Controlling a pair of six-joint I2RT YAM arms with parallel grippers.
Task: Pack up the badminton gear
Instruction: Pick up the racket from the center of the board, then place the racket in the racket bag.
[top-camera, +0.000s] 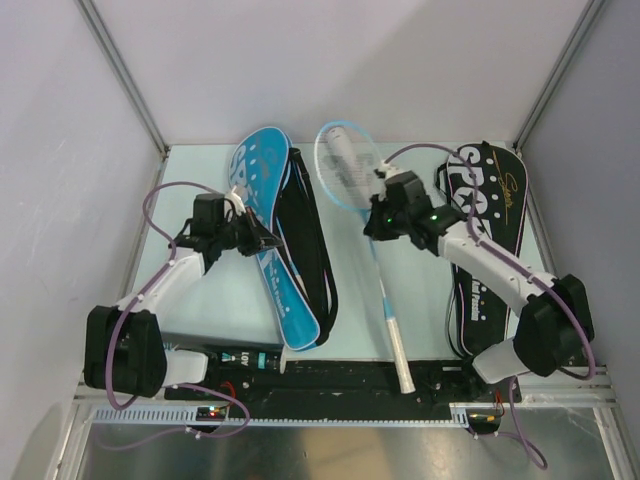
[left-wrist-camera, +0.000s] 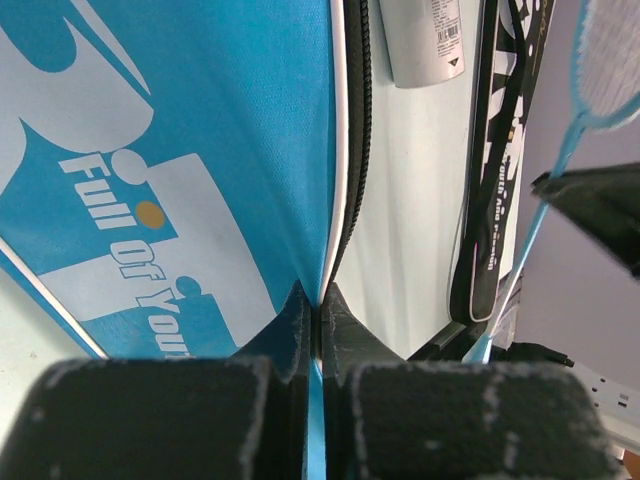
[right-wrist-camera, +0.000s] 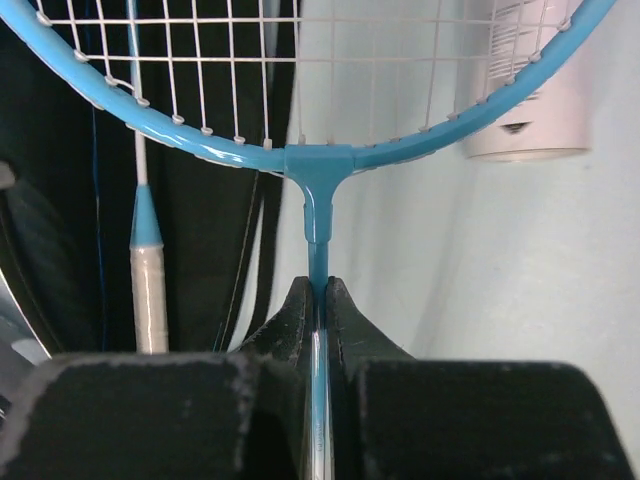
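- Pale green table (top-camera: 225, 310), boxed in by plain grey walls (top-camera: 330, 60).
- Blue cover (top-camera: 285, 290) lies lengthwise left of centre, white lettering up and a black zip edge along its side. The left gripper (left-wrist-camera: 315, 325) is pinched tight on its edge.
- Black cover (top-camera: 490, 200) lies along the right side.
- Racket (right-wrist-camera: 318, 165), with a light-blue frame and white strings, sits between the covers. The right gripper (right-wrist-camera: 318, 300) is closed on its shaft just below the throat.
- White tube (right-wrist-camera: 530, 135) shows through the strings at the head.
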